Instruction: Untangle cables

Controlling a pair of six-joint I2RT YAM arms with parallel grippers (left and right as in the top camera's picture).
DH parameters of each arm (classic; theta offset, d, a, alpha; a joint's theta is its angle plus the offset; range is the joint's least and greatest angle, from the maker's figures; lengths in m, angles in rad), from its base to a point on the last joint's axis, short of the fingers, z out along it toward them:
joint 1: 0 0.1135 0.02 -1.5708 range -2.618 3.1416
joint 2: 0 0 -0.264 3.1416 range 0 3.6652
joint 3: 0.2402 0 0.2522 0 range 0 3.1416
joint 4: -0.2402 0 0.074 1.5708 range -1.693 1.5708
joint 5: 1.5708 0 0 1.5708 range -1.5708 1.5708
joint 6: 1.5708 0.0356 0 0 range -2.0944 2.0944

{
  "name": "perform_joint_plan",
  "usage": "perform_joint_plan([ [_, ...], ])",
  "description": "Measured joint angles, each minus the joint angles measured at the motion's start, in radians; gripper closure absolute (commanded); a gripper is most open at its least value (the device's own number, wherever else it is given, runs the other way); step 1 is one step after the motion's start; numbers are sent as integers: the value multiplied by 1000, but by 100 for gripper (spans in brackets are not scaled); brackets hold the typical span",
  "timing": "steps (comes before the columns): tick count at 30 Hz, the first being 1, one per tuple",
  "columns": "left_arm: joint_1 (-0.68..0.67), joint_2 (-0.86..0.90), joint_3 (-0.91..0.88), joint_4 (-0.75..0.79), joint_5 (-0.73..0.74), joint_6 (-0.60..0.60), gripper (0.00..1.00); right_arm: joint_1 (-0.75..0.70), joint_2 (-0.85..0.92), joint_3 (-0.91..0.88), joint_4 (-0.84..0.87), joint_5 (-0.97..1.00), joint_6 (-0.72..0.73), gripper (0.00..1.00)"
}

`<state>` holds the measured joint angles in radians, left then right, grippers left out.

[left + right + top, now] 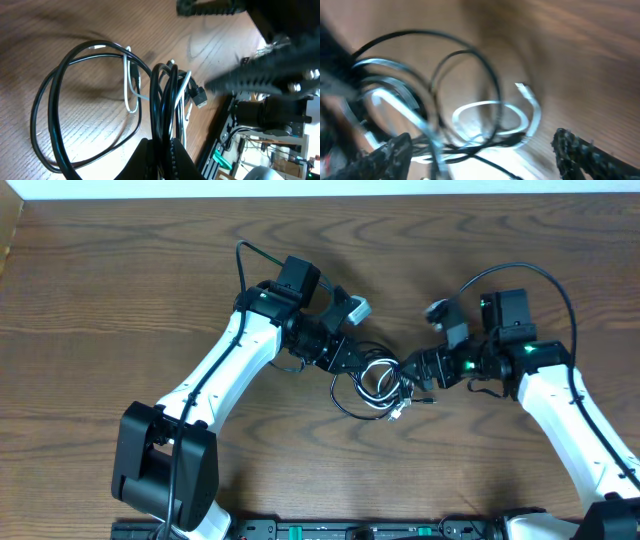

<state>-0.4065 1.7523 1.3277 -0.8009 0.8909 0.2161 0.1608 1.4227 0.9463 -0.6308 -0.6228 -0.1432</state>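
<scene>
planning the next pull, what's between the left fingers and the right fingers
Overhead view: loops of the black cable and white cable fill the gap between the left fingers and right fingers.

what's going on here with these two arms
Two robot arms are untangling a black cable and a white cable on a table. The left end effector is shut on a bunch of black cable loops. The right end effector is open beside the tangle. Nothing is separated yet.

Scanning every view now: nothing legible is coming through, no words, labels, brands or numbers are showing on the cables (161, 100) or the wooden surface (120, 280).
</scene>
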Motion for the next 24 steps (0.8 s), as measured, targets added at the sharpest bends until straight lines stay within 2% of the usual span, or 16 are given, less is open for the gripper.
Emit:
perform_joint_plan([
  [3,0,0,0,-3,4,3,93,34,3,0,7,-54,-46,50],
  [6,0,0,0,-3,19,7,93,53,3,0,22,-78,-71,61],
  [12,0,0,0,-4,77,25,93,56,3,0,29,-99,-81,64],
  [13,0,0,0,-3,86,25,93,56,3,0,29,-100,-82,66],
  [15,0,0,0,-3,113,28,93,56,3,0,29,-102,-85,76],
  [22,0,0,0,-3,177,28,93,56,3,0,31,-107,-88,78],
  [23,0,0,0,-3,185,28,93,56,3,0,30,-107,-88,80],
  [24,0,0,0,-3,193,28,92,56,3,0,31,-107,-89,87],
])
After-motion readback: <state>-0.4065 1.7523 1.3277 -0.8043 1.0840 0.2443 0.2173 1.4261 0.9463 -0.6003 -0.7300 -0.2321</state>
